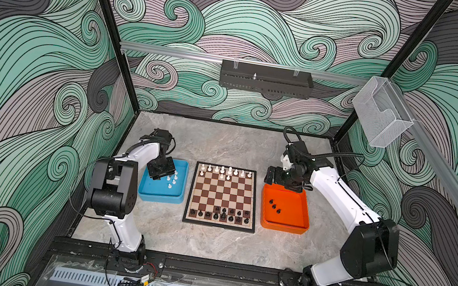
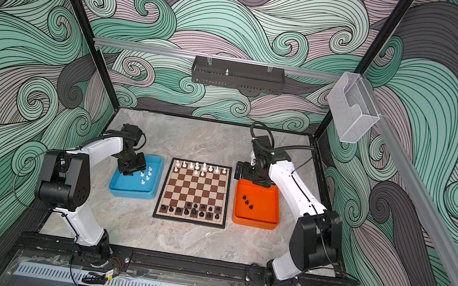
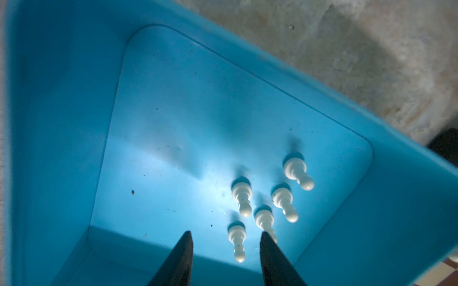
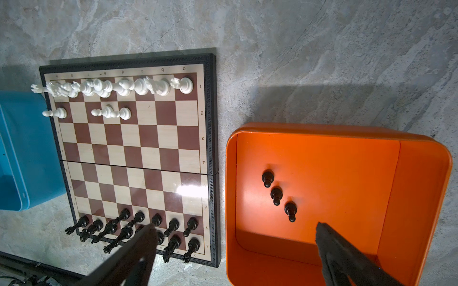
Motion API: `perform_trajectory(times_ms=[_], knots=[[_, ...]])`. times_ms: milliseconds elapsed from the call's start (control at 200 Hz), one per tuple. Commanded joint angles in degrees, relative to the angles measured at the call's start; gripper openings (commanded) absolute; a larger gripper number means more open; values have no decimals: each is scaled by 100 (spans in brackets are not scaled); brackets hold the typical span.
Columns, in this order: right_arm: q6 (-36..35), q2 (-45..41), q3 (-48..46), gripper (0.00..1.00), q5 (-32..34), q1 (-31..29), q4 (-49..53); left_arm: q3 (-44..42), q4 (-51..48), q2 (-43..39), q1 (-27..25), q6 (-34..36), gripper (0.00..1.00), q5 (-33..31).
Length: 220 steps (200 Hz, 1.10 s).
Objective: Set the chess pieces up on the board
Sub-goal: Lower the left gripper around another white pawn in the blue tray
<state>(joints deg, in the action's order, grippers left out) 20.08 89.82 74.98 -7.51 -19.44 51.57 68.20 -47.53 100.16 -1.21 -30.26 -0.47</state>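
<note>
In the blue plastic tray [image 1: 160,199], left of centre in both top views, five tiny white plastic pawns [image 3: 285,201] are standing upright in a loose cluster, not yet on the board. Your left gripper [image 3: 226,234] is hanging just over them with its jaws partly apart. The closest pawn [image 3: 236,242] is standing between the fingers with neither one touching it, so nothing is being held.

That pawn is sitting nearer one finger than the other, and that same finger [image 3: 275,257] is covering part of a neighbouring pawn [image 3: 264,219]. I judge this the main hazard. When you squeeze, the near finger may be shoving the target sideways and tipping it, knocking the neighbour over, or pinching both together. A small round piece gripped off-centre could also be slipping out on the lift.

In the middle of the top views, the square brown-and-cream chessboard [image 1: 223,192] is carrying a row of white pieces [image 1: 222,170] and three more pawns along its upper edge, and black pieces [image 1: 222,217] along its lower edge. Lowering a pawn so close to that row risks toppling one.

On the right, the orange plastic tray [image 1: 282,227] is holding three black pawns [image 1: 274,206]. Your right gripper [image 4: 235,225] is hovering over its upper rim, jaws spread wide, carrying nothing.
</note>
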Motion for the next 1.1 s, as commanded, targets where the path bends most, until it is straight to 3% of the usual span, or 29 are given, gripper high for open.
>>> perform_trajectory(times_ms=[0,1096], knots=[[-65,84,25,99,103,11,35,48,50,138,-41,-76,44,55],[-100,61,-10,99,134,72,50,167,224,520,-257,-112,21,-289]])
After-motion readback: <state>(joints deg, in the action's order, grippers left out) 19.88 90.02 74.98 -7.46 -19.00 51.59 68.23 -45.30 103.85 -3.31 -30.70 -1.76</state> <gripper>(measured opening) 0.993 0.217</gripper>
